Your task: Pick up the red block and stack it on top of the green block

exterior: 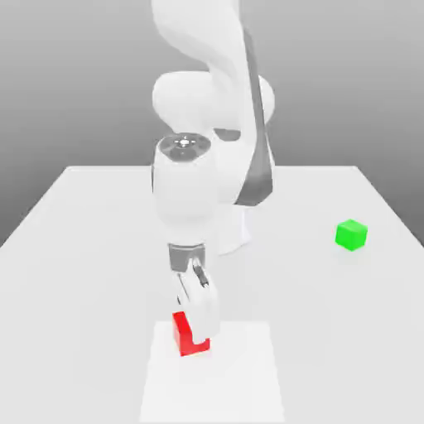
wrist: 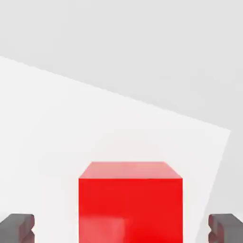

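The arm (exterior: pixel 207 149) reaches down at the lower middle of the exterior view, its gripper (exterior: pixel 195 319) lowered over the red block (exterior: pixel 189 335), which sits on a paler patch (exterior: pixel 240 381) of the white table (exterior: pixel 83 232). In the hand view the fingertips (wrist: pixel 18 227) stand apart on either side of the block (wrist: pixel 130 201), spread wide, with a gap at each face. The green block (exterior: pixel 351 234) sits well apart at middle right.
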Robot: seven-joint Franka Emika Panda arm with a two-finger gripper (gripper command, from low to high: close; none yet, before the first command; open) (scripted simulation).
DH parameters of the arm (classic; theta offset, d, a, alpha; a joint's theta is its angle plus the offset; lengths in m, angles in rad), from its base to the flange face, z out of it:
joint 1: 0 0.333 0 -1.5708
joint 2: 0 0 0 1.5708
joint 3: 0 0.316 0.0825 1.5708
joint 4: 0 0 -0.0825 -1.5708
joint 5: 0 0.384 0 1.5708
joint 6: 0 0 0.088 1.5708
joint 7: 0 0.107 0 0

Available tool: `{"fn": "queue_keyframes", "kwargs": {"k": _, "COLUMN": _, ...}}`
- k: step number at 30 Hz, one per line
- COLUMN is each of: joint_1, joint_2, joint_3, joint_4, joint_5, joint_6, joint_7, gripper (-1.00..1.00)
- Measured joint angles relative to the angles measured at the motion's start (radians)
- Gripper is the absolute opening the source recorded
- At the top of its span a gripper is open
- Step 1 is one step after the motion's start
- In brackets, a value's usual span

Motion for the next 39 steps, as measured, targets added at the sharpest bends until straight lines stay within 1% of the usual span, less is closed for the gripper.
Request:
{"fn": "queue_keyframes", "kwargs": {"k": 1, "joint_1": 0.021, "joint_2": 0.024, "joint_3": -0.025, "joint_4": 0.003, "joint_5": -0.015, "joint_6": 0.020, "joint_7": 0.011, "gripper": -1.00}}
{"fn": "queue_keyframes", "kwargs": {"k": 8, "joint_1": 0.025, "joint_2": 0.026, "joint_3": -0.029, "joint_4": 0.003, "joint_5": -0.017, "joint_6": 0.024, "joint_7": 0.013, "gripper": -1.00}}
{"fn": "queue_keyframes", "kwargs": {"k": 12, "joint_1": -0.008, "joint_2": -0.079, "joint_3": 0.030, "joint_4": -0.011, "joint_5": 0.085, "joint_6": -0.063, "joint_7": -0.059, "gripper": -1.00}}
{"fn": "queue_keyframes", "kwargs": {"k": 15, "joint_1": -0.001, "joint_2": -0.169, "joint_3": 0.045, "joint_4": -0.025, "joint_5": 0.154, "joint_6": -0.139, "joint_7": -0.110, "gripper": -1.00}}
{"fn": "queue_keyframes", "kwargs": {"k": 17, "joint_1": 0.017, "joint_2": -0.226, "joint_3": 0.047, "joint_4": -0.034, "joint_5": 0.183, "joint_6": -0.188, "joint_7": -0.137, "gripper": -1.00}}
{"fn": "queue_keyframes", "kwargs": {"k": 21, "joint_1": 0.126, "joint_2": -0.335, "joint_3": 0.104, "joint_4": -0.036, "joint_5": 0.235, "joint_6": -0.280, "joint_7": -0.235, "gripper": -1.00}}
{"fn": "queue_keyframes", "kwargs": {"k": 29, "joint_1": 0.428, "joint_2": -0.512, "joint_3": 0.214, "joint_4": -0.041, "joint_5": 0.344, "joint_6": -0.426, "joint_7": -0.454, "gripper": -1.00}}
{"fn": "queue_keyframes", "kwargs": {"k": 34, "joint_1": 0.632, "joint_2": -0.584, "joint_3": 0.279, "joint_4": -0.049, "joint_5": 0.408, "joint_6": -0.482, "joint_7": -0.587, "gripper": -1.00}}
{"fn": "queue_keyframes", "kwargs": {"k": 39, "joint_1": 0.839, "joint_2": -0.616, "joint_3": 0.343, "joint_4": -0.062, "joint_5": 0.466, "joint_6": -0.500, "joint_7": -0.718, "gripper": -1.00}}
